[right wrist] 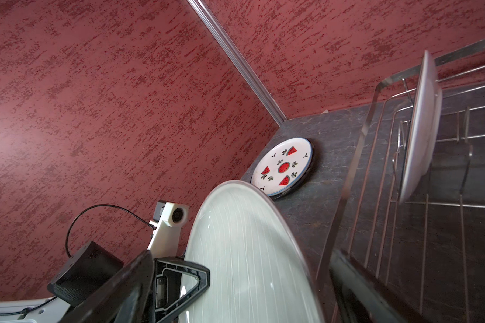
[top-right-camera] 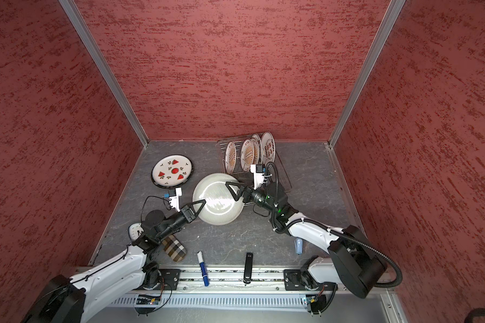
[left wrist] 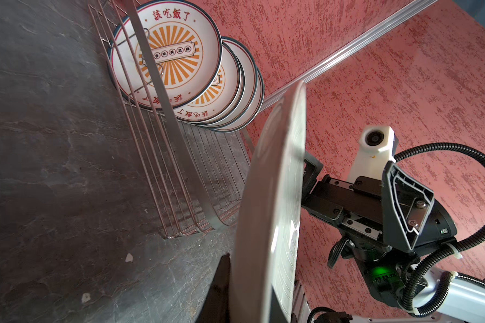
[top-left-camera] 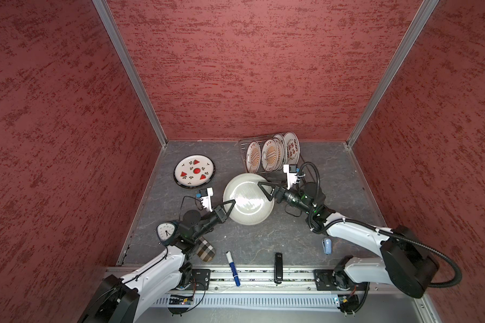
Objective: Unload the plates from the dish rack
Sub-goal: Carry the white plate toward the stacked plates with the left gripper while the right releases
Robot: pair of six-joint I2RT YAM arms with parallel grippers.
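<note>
A plain off-white plate hangs tilted just in front of the dish rack. My left gripper is shut on its near-left rim. On the opposite rim my right gripper stands open, one finger on each side of the plate. Several sunburst plates stand upright in the rack. The watermelon plate lies flat at the back left, a dark rim showing under it.
A small clock and a checked pouch sit by the left arm. A blue marker and a black stapler-like thing lie on the front rail. A light-blue object lies under the right arm. Red walls enclose the table.
</note>
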